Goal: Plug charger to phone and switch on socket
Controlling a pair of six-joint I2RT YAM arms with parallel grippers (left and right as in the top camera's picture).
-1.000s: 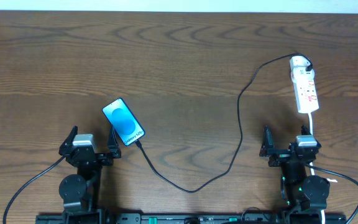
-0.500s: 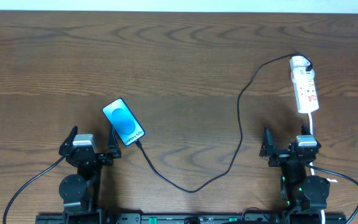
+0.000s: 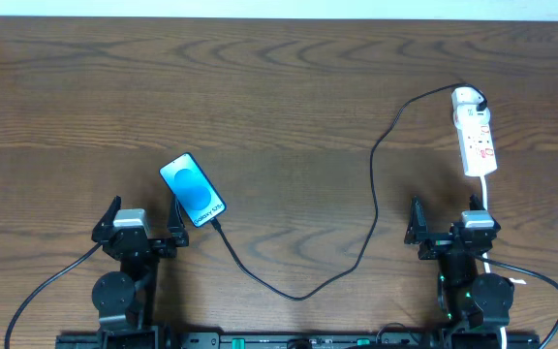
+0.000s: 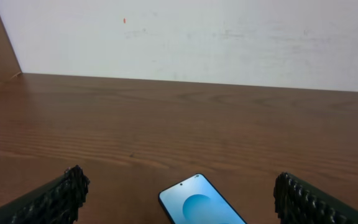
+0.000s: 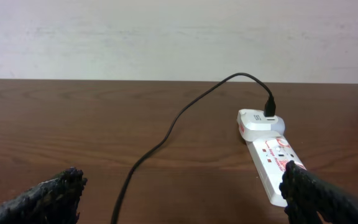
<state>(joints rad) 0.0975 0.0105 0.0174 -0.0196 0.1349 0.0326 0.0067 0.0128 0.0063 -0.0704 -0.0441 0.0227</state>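
Observation:
The phone [image 3: 193, 189] with its blue screen lies flat at the left, just ahead of my left gripper [image 3: 144, 221], which is open and empty; it shows between the fingers in the left wrist view [image 4: 201, 204]. The charger cable [image 3: 371, 208] runs from the phone's lower end in a loop across the table to its black plug in the far end of the socket [image 3: 475, 131]. The white socket lies at the right, ahead of my right gripper [image 3: 452, 221], open and empty. The right wrist view shows the socket [image 5: 269, 149] and cable [image 5: 166, 134].
The socket's white cord [image 3: 487, 199] runs back past the right arm's base. A pale wall [image 4: 191, 37] stands behind the table's far edge. Bare wooden tabletop [image 3: 279, 97] lies across the middle and back.

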